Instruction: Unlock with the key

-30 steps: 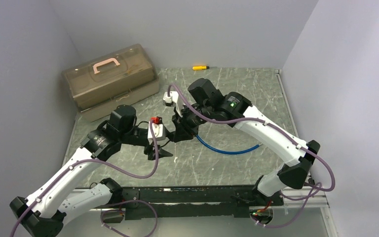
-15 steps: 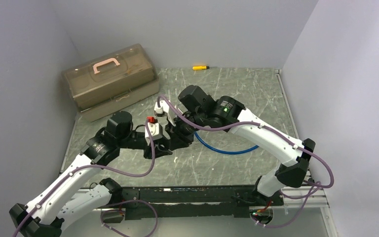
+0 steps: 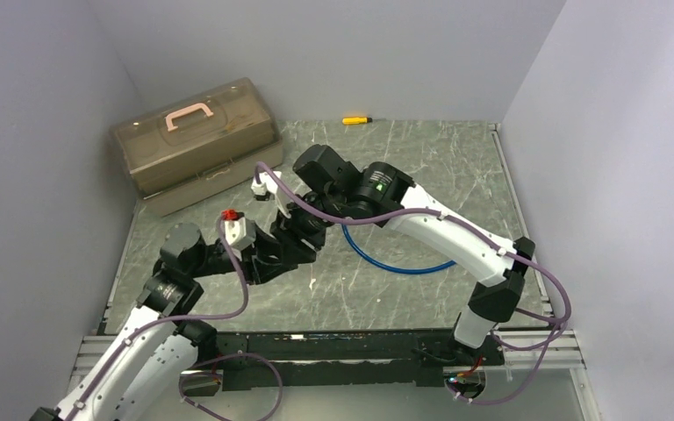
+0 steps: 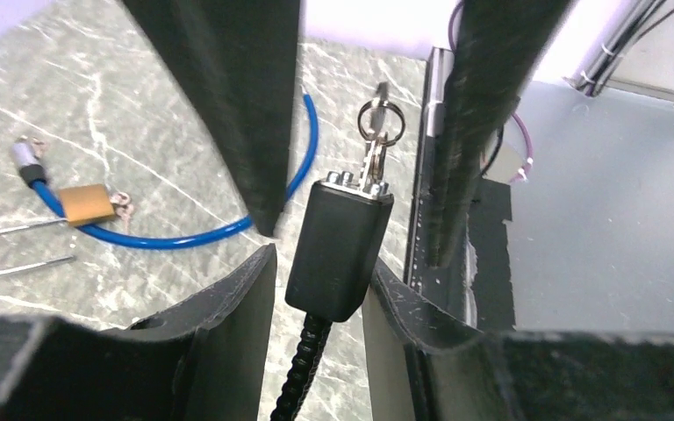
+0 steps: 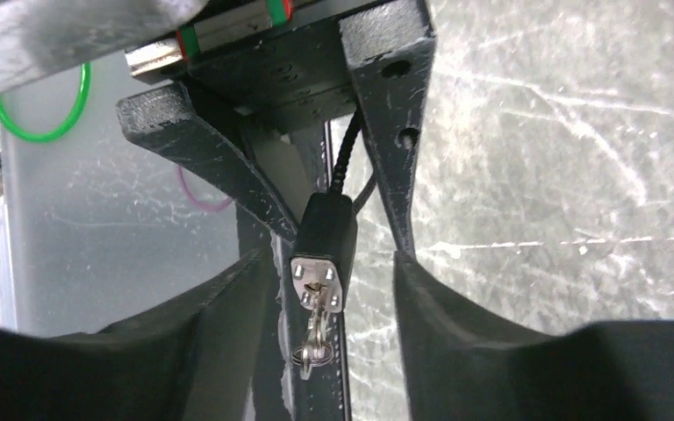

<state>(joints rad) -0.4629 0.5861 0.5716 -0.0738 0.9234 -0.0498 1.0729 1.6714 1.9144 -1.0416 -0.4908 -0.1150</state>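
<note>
Left gripper (image 4: 322, 261) clenched on the black lock body (image 4: 338, 241), pinned between its jaws; key (image 4: 374, 162) seated in the lock's end face, ring (image 4: 377, 116) just beyond it; right gripper (image 5: 329, 263) spread wide, jaws either side of the key, clear of it; blue cable (image 4: 167, 239) lies outside both grippers.

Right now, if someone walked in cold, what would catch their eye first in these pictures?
At the centre, the left gripper pinches a black lock with keys in its end, while the right gripper stands open around it. A blue cable with a brass padlock lies just right of them, and a brown toolbox with a pink handle sits at the far left.
</note>
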